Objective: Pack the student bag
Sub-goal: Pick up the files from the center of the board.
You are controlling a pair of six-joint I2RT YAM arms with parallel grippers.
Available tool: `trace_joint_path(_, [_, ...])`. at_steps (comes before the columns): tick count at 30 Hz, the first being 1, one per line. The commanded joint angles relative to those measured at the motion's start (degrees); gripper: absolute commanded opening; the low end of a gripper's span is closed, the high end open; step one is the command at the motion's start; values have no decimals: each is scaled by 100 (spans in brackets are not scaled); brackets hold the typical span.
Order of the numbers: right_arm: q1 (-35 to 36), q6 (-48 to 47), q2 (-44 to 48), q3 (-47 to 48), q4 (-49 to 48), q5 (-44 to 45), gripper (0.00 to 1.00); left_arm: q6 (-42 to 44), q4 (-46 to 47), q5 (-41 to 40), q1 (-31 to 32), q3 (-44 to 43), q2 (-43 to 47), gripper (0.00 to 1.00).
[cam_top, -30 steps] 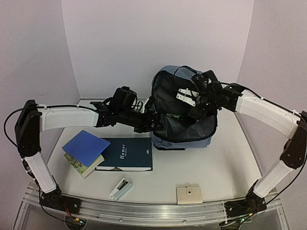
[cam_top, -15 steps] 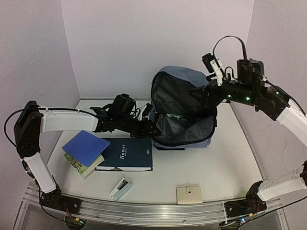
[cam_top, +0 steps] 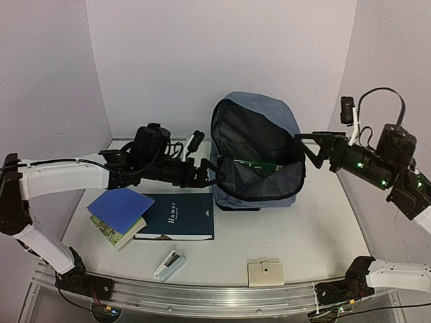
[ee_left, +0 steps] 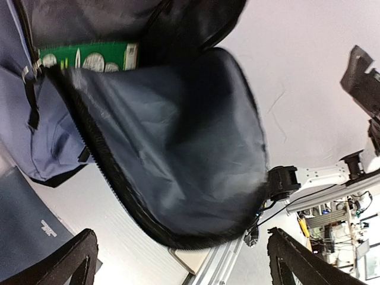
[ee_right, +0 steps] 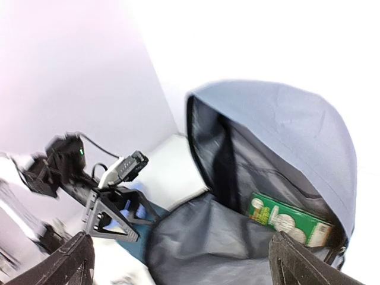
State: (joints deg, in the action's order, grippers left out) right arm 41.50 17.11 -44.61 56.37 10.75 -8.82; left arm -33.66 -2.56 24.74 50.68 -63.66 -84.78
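Observation:
The student bag [cam_top: 259, 118], a slate-blue backpack with black lining, stands upright at the table's middle, its main flap [ee_left: 178, 148] hanging open toward the front. A green book [cam_top: 254, 163] stands inside it, and shows in both wrist views [ee_left: 89, 59] [ee_right: 289, 220]. My left gripper [cam_top: 210, 171] hovers open just left of the bag's mouth with nothing between its fingers [ee_left: 70, 261]. My right gripper [cam_top: 307, 149] hangs open in the air to the right of the bag, pointing at it, also holding nothing. The right wrist view shows the bag [ee_right: 285, 124] and the left gripper [ee_right: 113, 208].
Left of the bag lie a dark teal book titled Humor [cam_top: 180, 215] and a blue notebook [cam_top: 120, 206] on top of a green-edged book [cam_top: 113, 233]. A small white item [cam_top: 170, 264] and a beige box [cam_top: 265, 272] sit near the front rail.
My left gripper opened and drew back left from the bag's edge. My right arm rose out of the bag's mouth and swung away to the right, its jaws open.

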Motion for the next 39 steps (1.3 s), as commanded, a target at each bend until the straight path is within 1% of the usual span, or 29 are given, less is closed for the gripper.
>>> trace_joint_path(1, [-8, 897, -101, -144, -96, -273, 95, 378, -609, -730, -22, 62, 698, 100])
trace_joint_path(2, [12, 991, -177, -246, -126, -339, 93, 384, -912, -976, -72, 41, 768, 100])
trace_joint_path(4, [154, 1126, -296, -491, -234, -405, 89, 301, -1332, -1178, -291, 50, 878, 100])
trace_joint_path(5, [403, 1204, -331, -601, -351, -314, 88, 230, -1516, -1173, -512, 149, 941, 100])
trace_joint_path(6, [597, 1254, -332, -727, -476, -103, 88, 133, -1592, -1135, -666, 229, 1023, 100])
trace_joint_path(9, [1682, 1320, -471, -883, -720, 771, 88, -61, -1787, -1122, -1220, 625, 1288, 100])
trace_joint_path(14, [2959, 1496, -1079, -972, -1351, 1539, 87, -253, -2490, -1527, -1754, 889, 1280, 100])
trace_joint_path(16, [3441, 1522, -1465, -876, -1453, 1927, 86, -379, -2643, -1756, -1921, 1051, 1241, 100])
trace_joint_path(19, [3961, 1616, -2109, -588, -1560, 2447, 86, -227, -2901, -2213, -1937, 1149, 1044, 100])
trace_joint_path(22, [4089, 1738, -2683, -311, -1703, 2677, 86, 70, -3086, -2692, -1847, 1093, 797, 100])
trace_joint_path(25, [4090, 1751, -2985, -229, -1908, 2821, 87, 269, -3476, -3741, -1191, 855, 547, 100])
trace_joint_path(28, [4090, 1756, -3044, -231, -2027, 2973, 89, 196, -4107, -4632, -738, 547, 90, 100])
trace_joint_path(33, [4089, 1711, -2895, -297, -2059, 3066, 92, 69, -4565, -5461, -468, 355, -623, 100])
trace_joint_path(36, [4089, 1693, -2770, -365, -2060, 3081, 92, -238, -4934, -6156, -374, 100, -973, 99])
trace_joint_path(37, [4090, 1695, -2737, -387, -2060, 3093, 91, -294, -5001, -6331, -348, 35, -1066, 98])
trace_joint_path(39, [4087, 1699, -2707, -416, -2074, 3111, 91, -296, -4980, -6468, -327, -41, -1202, 87])
